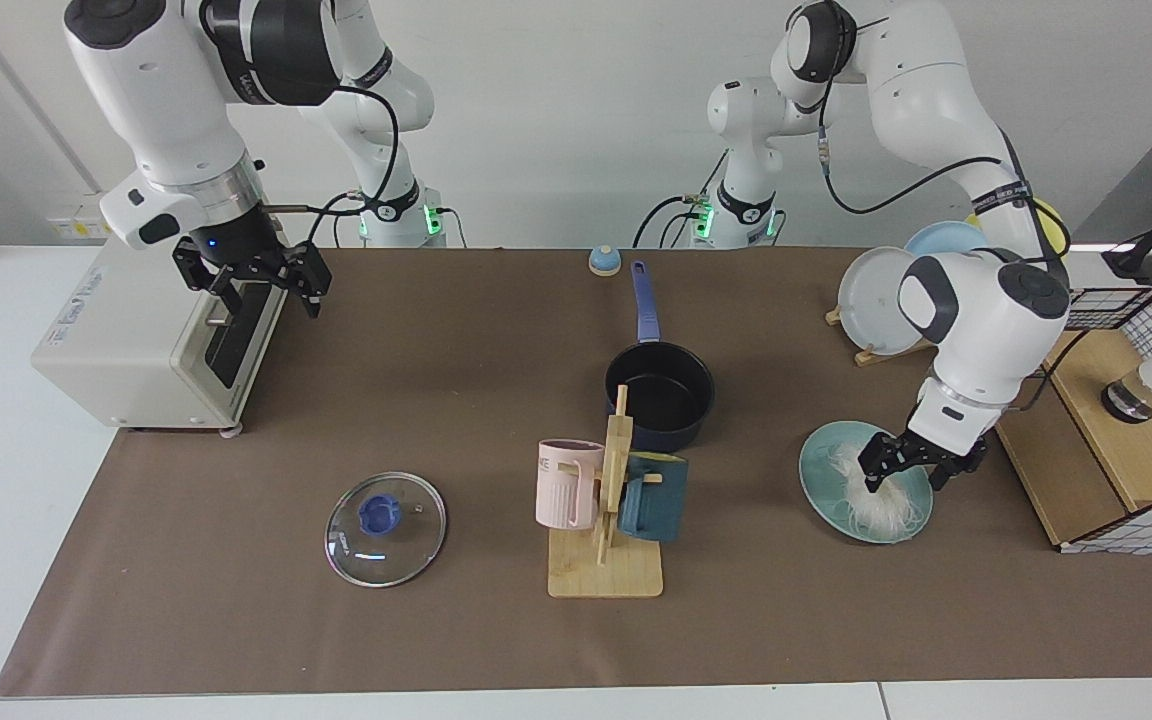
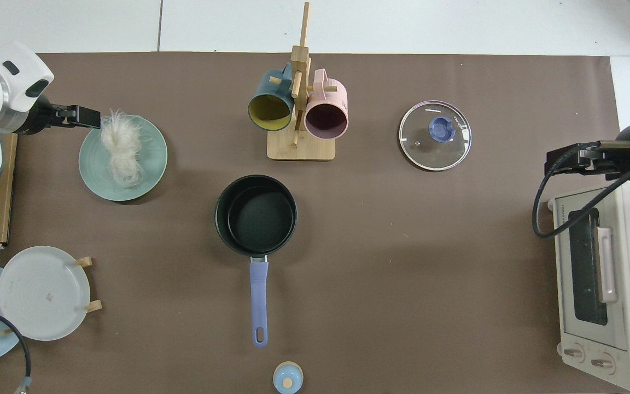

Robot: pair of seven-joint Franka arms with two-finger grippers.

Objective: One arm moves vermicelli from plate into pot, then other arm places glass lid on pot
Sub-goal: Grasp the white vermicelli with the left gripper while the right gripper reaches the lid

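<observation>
The teal plate (image 1: 824, 468) (image 2: 151, 164) lies at the right of the facing view, with the white vermicelli (image 1: 884, 506) (image 2: 121, 148) tangled on it. My left gripper (image 1: 906, 478) (image 2: 88, 116) is open and low over the plate's far edge, its fingers at the end of the noodle tangle. Mid-table stands the navy pot (image 1: 661, 395) (image 2: 256, 214), empty, its blue handle pointing toward the arm bases. The glass lid (image 1: 385, 528) (image 2: 435, 135) lies flat on the mat. My right gripper (image 1: 261, 285) (image 2: 558, 158) hangs open in front of the toaster oven.
A wooden mug rack (image 1: 606, 560) (image 2: 299, 148) with a pink and a dark blue mug stands between pot and front edge. The toaster oven (image 1: 136, 330) (image 2: 599, 284), a dish rack of plates (image 1: 886, 300) (image 2: 41, 293) and a wood-and-wire-mesh box (image 1: 1096, 430) flank the mat.
</observation>
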